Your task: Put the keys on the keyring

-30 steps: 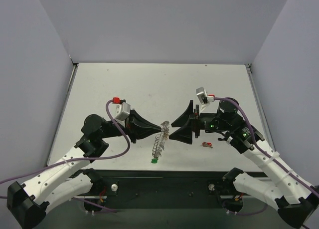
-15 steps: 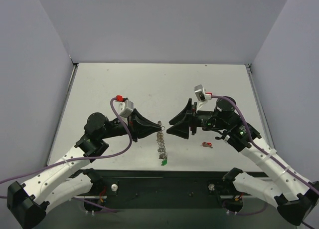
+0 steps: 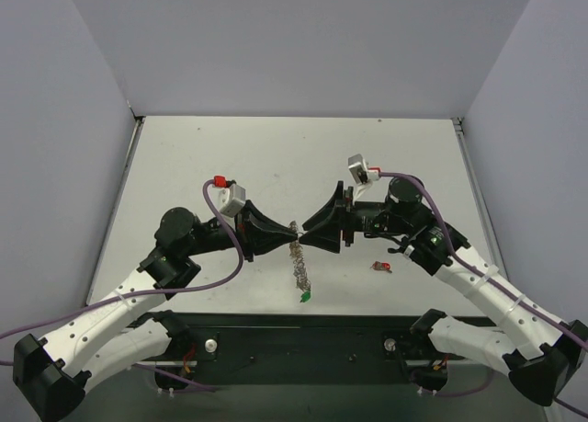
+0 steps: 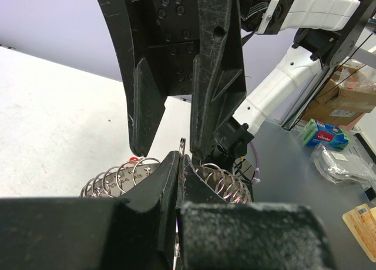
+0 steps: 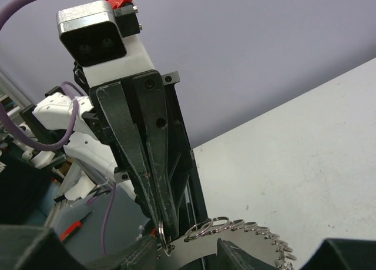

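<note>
Left fingers [image 3: 291, 231]: pressed together, pinching the top loop of the keyring [image 3: 298, 259]. The keyring hangs below them toward the table [image 3: 230, 155], long axis near vertical, with a green key [image 3: 302, 299] at its lower end. My right fingers [image 3: 306, 234] are apart, meet the left ones tip to tip and straddle that same top stretch. A red key [image 3: 381, 268] lies on the table right of the ring, nearer my right arm.
</note>
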{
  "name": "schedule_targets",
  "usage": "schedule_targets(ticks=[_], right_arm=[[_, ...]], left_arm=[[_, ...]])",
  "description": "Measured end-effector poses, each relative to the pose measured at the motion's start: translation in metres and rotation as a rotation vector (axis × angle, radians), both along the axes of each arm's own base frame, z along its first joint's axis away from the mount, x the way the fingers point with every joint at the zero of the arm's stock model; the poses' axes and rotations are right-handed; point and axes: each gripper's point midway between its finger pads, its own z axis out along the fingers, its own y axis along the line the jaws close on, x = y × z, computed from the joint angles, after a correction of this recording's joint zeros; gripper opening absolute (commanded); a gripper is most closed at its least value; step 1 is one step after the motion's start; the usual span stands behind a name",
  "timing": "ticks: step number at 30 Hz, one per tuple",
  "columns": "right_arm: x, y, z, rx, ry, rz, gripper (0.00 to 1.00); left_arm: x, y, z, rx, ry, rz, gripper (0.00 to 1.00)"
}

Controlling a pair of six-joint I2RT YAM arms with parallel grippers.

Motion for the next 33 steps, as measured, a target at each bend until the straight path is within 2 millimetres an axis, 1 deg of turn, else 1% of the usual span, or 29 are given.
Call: schedule_targets(ticks=[2,3,6,10,11,12,14,21,22,23,25,26,28,30,32,33], right_arm=[[0.001,0.001,-0.001,-0.001,0.005,0.001,0.37],[0.001,0.002,-0.002,-0.002,0.01,0.002,0.33],[0.0,0.003,-0.003,-0.003,0.022,0.01,0.25],[-0.002,0.004,-0.002,0.001,0.024,0.021,0.2],[-0.002,0.004,-0.002,0.001,0.024,0.022,0.17],[-0.003,0.004,-0.002,0.002,0.026,0.026,0.09],[-0.005,0.004,-0.001,0.004,0.028,0.035,0.0],[-0.007,0.004,-0.001,0.003,0.015,0.048,0.0],[-0.007,0.003,-0.002,-0.001,0.013,0.048,0.0],[-0.007,0.003,-0.004,-0.006,0.01,0.049,0.0],[-0.008,0.002,-0.006,-0.018,0.005,0.052,0.0],[-0.009,0.002,-0.007,-0.026,0.004,0.055,0.0],[-0.011,0.0,-0.011,-0.05,0.01,0.059,0.0],[-0.013,-0.004,-0.017,-0.08,0.019,0.059,0.0],[-0.016,-0.007,-0.024,-0.114,0.028,0.062,0.0],[-0.017,-0.009,-0.027,-0.13,0.033,0.064,0.0]], left_arm=[[0.0,0.0,0.0,0.0,-0.001,-0.001,0.0],[0.0,0.0,0.0,0.0,-0.001,-0.001,0.0],[0.0,-0.001,-0.001,0.002,0.002,-0.001,0.0],[0.001,-0.003,-0.003,0.004,0.01,-0.011,0.0],[0.001,-0.003,-0.003,0.003,0.01,-0.014,0.0],[0.001,-0.003,-0.003,0.004,0.011,-0.016,0.0],[0.002,-0.004,-0.004,0.005,0.014,-0.019,0.0],[0.001,-0.003,-0.004,0.007,0.029,-0.022,0.0],[0.0,-0.003,-0.005,0.011,0.029,-0.021,0.03],[0.0,-0.003,-0.006,0.018,0.031,-0.021,0.14],[-0.001,-0.002,-0.009,0.038,0.033,-0.022,0.25],[-0.001,-0.002,-0.01,0.046,0.031,-0.023,0.34],[-0.003,-0.002,-0.009,0.056,0.017,-0.03,0.39],[-0.006,-0.001,-0.002,0.059,-0.007,-0.04,0.45],[-0.008,0.001,0.009,0.057,-0.038,-0.047,0.48],[-0.009,0.002,0.014,0.056,-0.052,-0.047,0.5]])
